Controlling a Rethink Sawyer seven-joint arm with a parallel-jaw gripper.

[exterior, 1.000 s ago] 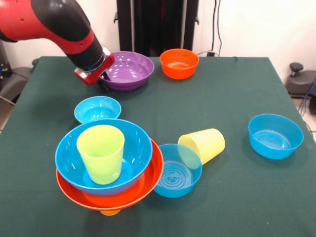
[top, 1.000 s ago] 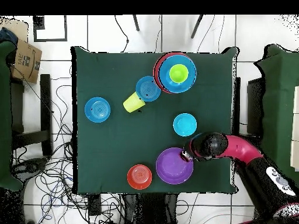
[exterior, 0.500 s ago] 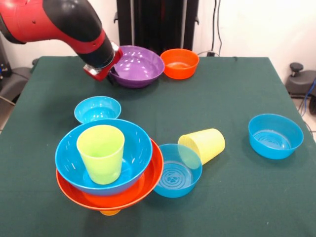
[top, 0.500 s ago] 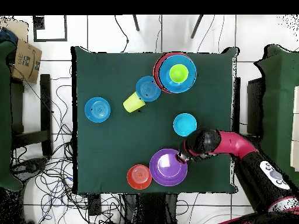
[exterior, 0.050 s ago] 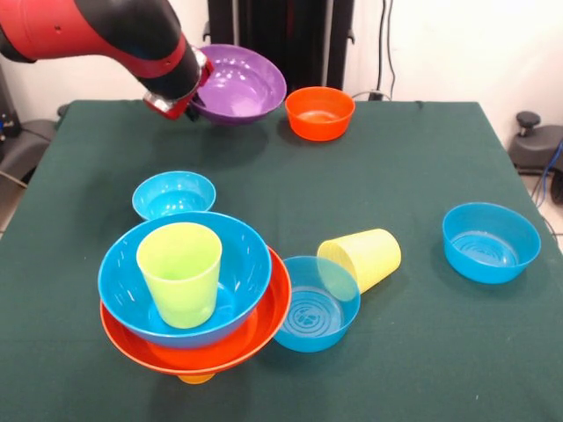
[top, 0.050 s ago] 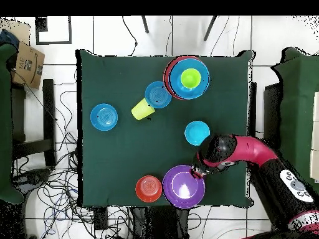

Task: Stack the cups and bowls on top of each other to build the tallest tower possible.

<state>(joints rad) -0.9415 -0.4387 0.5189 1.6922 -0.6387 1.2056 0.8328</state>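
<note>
Bowls and cups sit all over the green counter [exterior, 0.050 s ago: 413,176]. Going from left to right in the front view, the red and black arm [exterior, 0.050 s ago: 97,35] comes first, up at the top. Its fingers [exterior, 0.050 s ago: 195,104] are clamped on the left rim of the big purple bowl [exterior, 0.050 s ago: 237,83]. That bowl is lifted off the counter and tipped, so its open side faces the camera (its shadow lies on the cloth below it).

Lower down is a small blue bowl [exterior, 0.050 s ago: 174,193], sitting upright. Just in front of it stands the tower [exterior, 0.050 s ago: 195,294]. A wide orange bowl [exterior, 0.050 s ago: 220,352] rests on an orange cup [exterior, 0.050 s ago: 195,379], and only the bottom of that cup peeks out. A big blue bowl [exterior, 0.050 s ago: 233,264] sits inside the orange one. A lime green cup [exterior, 0.050 s ago: 180,272] stands upright in the blue bowl.

Touching the tower's right side is a medium blue bowl [exterior, 0.050 s ago: 312,308] with rings on its bottom. A pale yellow cup [exterior, 0.050 s ago: 365,257] lies on its side, with its open end at that bowl's rim.

Farther back, a small orange bowl [exterior, 0.050 s ago: 319,112] sits just beside the purple one. Far to the right, well apart from the rest, is another medium blue bowl [exterior, 0.050 s ago: 491,242].
</note>
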